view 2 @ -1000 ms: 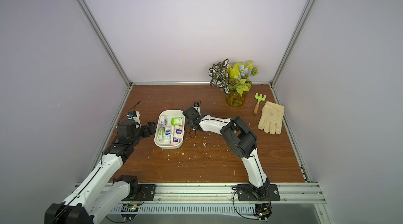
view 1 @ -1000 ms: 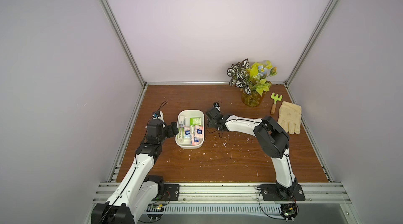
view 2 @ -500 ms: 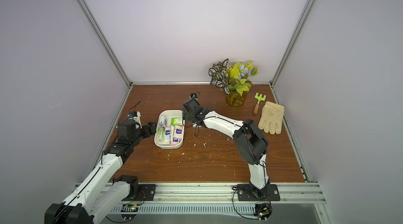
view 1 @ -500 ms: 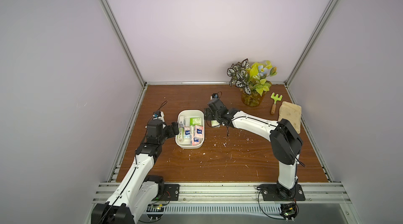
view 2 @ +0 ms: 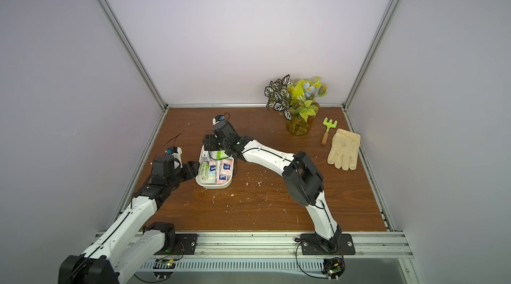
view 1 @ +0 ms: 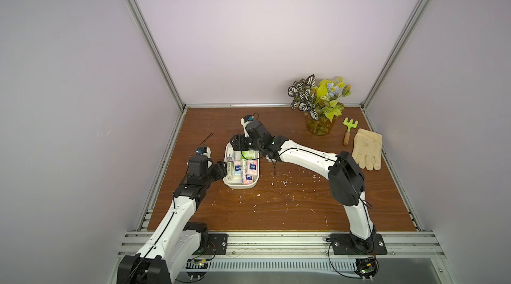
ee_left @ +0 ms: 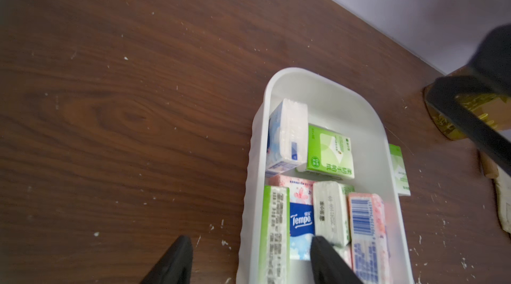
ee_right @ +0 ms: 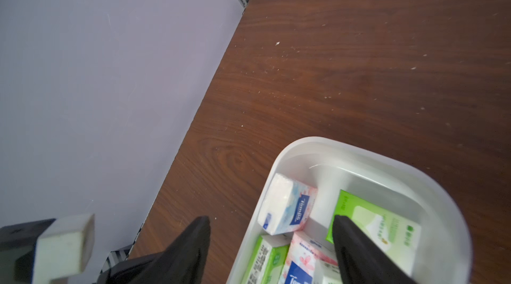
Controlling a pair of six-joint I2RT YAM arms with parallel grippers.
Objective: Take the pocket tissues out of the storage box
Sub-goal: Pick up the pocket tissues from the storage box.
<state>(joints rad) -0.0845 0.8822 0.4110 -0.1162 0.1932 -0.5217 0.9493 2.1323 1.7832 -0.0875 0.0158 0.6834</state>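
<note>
White storage box (view 1: 239, 186), toward the worktop's left edge, is holding the pocket tissues (view 1: 237, 169) while left hand (ee_left: 249, 238) and right hand (ee_right: 270, 217), both part-open and empty, are above its walls, presumably lining up grasps.

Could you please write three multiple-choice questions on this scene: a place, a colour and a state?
1. What colour is the rounded plastic storage box holding the pocket tissues? A white; B amber; C green.
2. Where does the cream fabric work glove lie? A beside the small green hand rake; B inside the box; C on top of the box.
3. How do the right gripper's jaws stand? A shut on a packet; B apart, above the box; C shut on the rake.
Answers: 1 A, its walls show white in every view; 2 A, both top views show them side by side; 3 B, the right wrist view shows the jaws apart, with the box below.
</note>
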